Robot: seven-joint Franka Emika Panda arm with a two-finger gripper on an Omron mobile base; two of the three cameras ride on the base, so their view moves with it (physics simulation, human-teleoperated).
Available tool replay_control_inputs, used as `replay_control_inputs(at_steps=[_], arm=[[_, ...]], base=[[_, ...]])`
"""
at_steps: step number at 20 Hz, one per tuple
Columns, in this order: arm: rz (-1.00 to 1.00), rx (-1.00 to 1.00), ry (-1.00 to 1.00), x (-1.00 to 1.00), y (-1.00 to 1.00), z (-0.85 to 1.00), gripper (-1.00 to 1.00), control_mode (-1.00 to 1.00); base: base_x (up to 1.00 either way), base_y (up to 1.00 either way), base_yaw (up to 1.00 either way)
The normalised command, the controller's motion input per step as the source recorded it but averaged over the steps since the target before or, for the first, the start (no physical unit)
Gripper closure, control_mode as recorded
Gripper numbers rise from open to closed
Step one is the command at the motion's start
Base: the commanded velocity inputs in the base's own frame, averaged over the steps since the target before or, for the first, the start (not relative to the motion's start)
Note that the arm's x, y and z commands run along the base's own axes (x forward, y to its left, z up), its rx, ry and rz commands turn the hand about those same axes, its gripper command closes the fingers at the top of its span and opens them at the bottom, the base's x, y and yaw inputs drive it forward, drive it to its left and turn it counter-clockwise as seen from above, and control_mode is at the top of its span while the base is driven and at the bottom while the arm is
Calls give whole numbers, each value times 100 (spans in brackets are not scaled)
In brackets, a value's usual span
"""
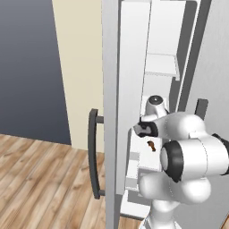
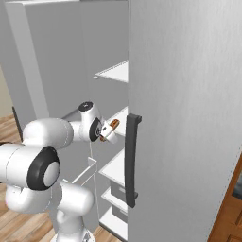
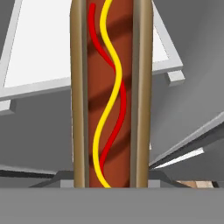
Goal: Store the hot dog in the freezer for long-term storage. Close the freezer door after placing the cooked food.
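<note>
The hot dog (image 3: 111, 96) is a brown-red sausage in a tan bun with red and yellow squiggles. My gripper (image 3: 111, 180) is shut on its near end, so it stands straight up the hand view. From the right base view the gripper (image 2: 109, 128) holds the hot dog (image 2: 114, 125) pointing into the open freezer (image 2: 116, 72), just above a white middle shelf (image 2: 118, 118). The freezer door (image 1: 112, 89) stands wide open, edge-on to the left base view, its dark bar handle (image 1: 92, 152) facing left. In that view the gripper (image 1: 144, 129) sits at the freezer opening (image 1: 161, 67).
The plain grey fridge door (image 2: 189, 118) is shut on the right, its dark handle (image 2: 132, 160) close beside the hand. The open freezer door's inner side (image 2: 47, 61) walls off the left. Wooden floor (image 1: 40, 179) lies left of the door. Lower white shelves (image 2: 116, 170) sit beneath the hand.
</note>
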Motion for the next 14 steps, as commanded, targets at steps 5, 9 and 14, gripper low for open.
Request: replay_control_inputs(at_steps=[5, 9, 14], arm=[[0, 0, 3, 35, -13, -4, 100, -100], [0, 0, 4, 28, -24, -9, 100, -100], [0, 0, 3, 29, -17, -4, 100, -100]], base=[[0, 0, 0], [0, 0, 0], [0, 0, 0]])
